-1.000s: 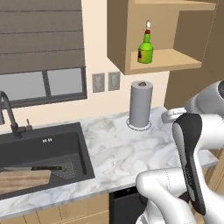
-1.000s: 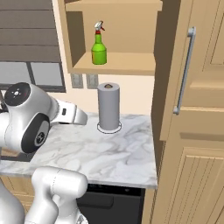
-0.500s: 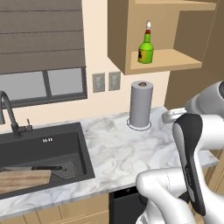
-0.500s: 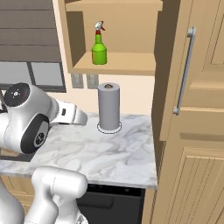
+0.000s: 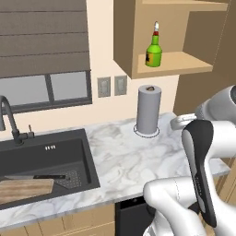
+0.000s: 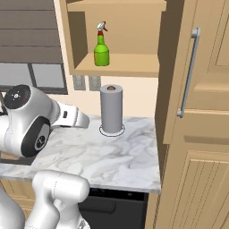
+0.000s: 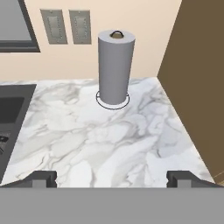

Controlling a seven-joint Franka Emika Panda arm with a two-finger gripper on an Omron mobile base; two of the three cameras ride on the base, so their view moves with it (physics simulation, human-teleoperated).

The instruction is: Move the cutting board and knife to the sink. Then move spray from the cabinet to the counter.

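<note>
Currently the spray (image 5: 154,48) stands upright on the shelf of the cabinet (image 5: 175,64), in its doorless niche; green bottle, yellow label, narrow neck, red-and-white top; from the right base view the same bottle (image 6: 101,46) sits toward the left half of the shelf, apart from the niche walls (image 6: 114,68). Cutting board (image 5: 25,190) lies flat in the sink (image 5: 46,156), light-brown wood, at the basin's front left; knife (image 5: 39,177) lies just behind it, dark handle toward the drain grid, grey blade pointing left; whether blade touches board cannot be told. Gooseneck faucet (image 5: 9,120) rises at the sink's back left.

Counter (image 5: 124,161), white marble with grey veins, carries a grey paper towel roll (image 5: 149,109) upright on a round base near the back wall, below the cabinet; two wall outlets (image 5: 112,85) to its left.

Gripper (image 7: 112,178): jaws spread wide, one dark fingertip at each lower corner of the hand view; nothing between them, nothing touched; it hangs above the bare marble (image 7: 105,140), facing the roll (image 7: 114,65). Tall panelled door with bar handle (image 6: 188,71) at the right.
</note>
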